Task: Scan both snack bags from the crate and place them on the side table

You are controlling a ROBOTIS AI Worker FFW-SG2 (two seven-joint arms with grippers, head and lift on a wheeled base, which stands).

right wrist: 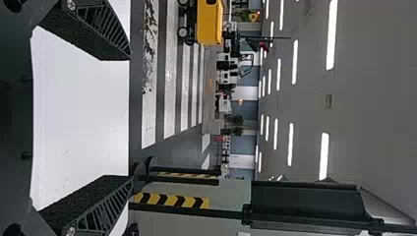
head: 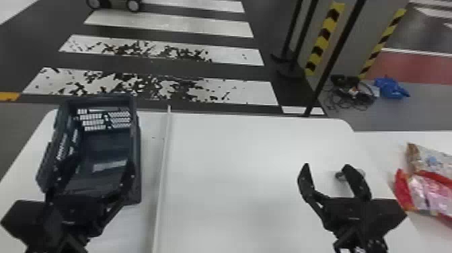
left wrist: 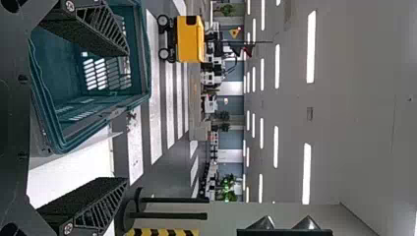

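Two snack bags [head: 430, 193] lie on the side worktop [head: 378, 144], visible ends pointing left; the crate [head: 134, 181] runs lengthwise away. Left tool [head: 91, 173] and right tool [head: 327, 165] gape wide, empty. The right wrist view shows a yellow cart [right wrist: 209, 22].

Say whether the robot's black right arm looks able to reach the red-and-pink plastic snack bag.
Probably yes: its open black pincer hangs left of the bag, with nothing visible between them, though it would need to swing right.
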